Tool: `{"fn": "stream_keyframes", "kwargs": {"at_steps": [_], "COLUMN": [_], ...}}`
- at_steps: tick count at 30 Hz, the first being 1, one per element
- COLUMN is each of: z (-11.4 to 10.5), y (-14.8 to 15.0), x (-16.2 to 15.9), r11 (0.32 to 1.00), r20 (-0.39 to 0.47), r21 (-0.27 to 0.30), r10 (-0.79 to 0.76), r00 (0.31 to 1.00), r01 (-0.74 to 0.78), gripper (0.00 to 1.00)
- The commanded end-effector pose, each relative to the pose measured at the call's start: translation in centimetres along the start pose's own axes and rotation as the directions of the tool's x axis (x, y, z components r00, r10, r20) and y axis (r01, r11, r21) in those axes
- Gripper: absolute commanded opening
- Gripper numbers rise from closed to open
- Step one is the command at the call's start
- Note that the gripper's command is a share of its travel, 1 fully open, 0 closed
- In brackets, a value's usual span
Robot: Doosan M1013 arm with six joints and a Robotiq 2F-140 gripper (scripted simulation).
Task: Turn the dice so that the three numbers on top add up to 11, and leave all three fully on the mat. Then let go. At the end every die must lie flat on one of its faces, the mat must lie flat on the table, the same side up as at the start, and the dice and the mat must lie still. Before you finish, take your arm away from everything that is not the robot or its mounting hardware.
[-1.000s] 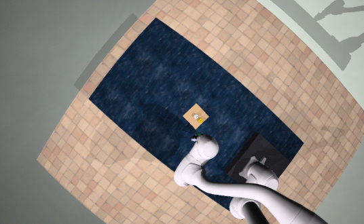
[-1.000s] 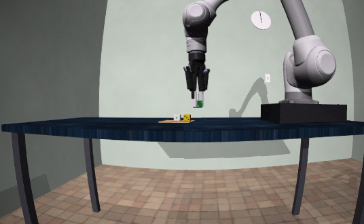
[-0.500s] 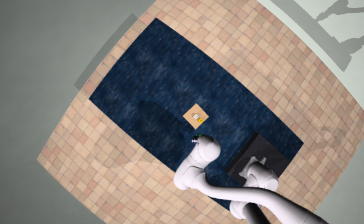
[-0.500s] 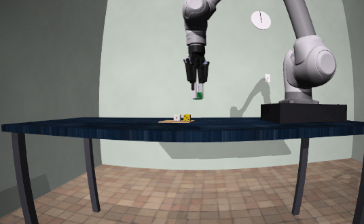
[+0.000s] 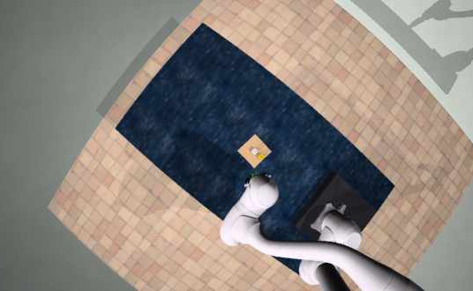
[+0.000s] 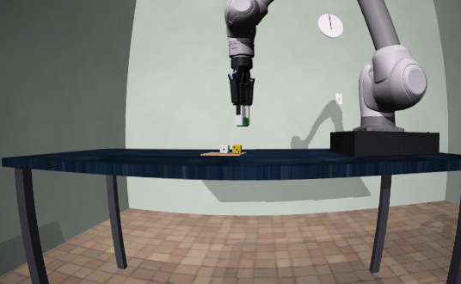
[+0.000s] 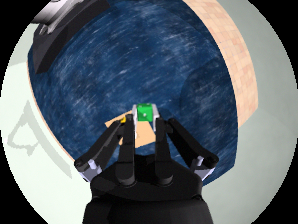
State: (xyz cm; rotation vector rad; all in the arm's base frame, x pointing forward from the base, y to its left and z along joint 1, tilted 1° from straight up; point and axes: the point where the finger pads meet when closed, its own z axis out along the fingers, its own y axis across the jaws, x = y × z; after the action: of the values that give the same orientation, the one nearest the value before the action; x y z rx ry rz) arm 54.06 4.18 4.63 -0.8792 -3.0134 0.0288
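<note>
My gripper (image 6: 242, 120) is shut on a green die (image 6: 245, 121) and holds it well above the table, a little to the right of the mat. The held die also shows between the fingertips in the wrist view (image 7: 144, 113). A small tan mat (image 5: 251, 153) lies flat near the middle of the dark blue table. A white die (image 6: 224, 149) and a yellow die (image 6: 236, 149) sit side by side on the mat. From above, the white die (image 5: 254, 152) and the yellow die (image 5: 260, 155) lie toward the mat's near corner. The top pips are too small to read.
The arm's black base block (image 6: 384, 143) stands on the table's right end. The arm's wrist (image 5: 260, 194) hangs over the table just in front of the mat in the overhead view.
</note>
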Motion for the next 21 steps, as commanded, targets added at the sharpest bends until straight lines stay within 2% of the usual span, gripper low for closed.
{"fn": "stream_keyframes", "kwargs": {"at_steps": [1, 9, 12, 13, 17, 21], "z": [0.1, 0.3, 0.3, 0.5, 0.6, 0.7], "y": [1.1, 2.8, 2.9, 3.6, 4.3, 5.3], "x": [-0.8, -2.1, -2.1, -2.7, -3.2, -3.8], "r11": [0.985, 0.906, 0.903, 0.850, 0.789, 0.696], "r20": [-0.007, -0.004, -0.004, -0.002, -0.001, 0.000], "r21": [-0.010, -0.011, -0.011, -0.012, -0.012, -0.012], "r10": [-0.173, -0.422, -0.429, -0.526, -0.614, -0.718], "r00": [0.985, 0.906, 0.903, 0.850, 0.789, 0.696], "r01": [0.172, 0.422, 0.429, 0.526, 0.614, 0.718], "gripper": [0.16, 0.16, 0.16, 0.16, 0.16, 0.16]}}
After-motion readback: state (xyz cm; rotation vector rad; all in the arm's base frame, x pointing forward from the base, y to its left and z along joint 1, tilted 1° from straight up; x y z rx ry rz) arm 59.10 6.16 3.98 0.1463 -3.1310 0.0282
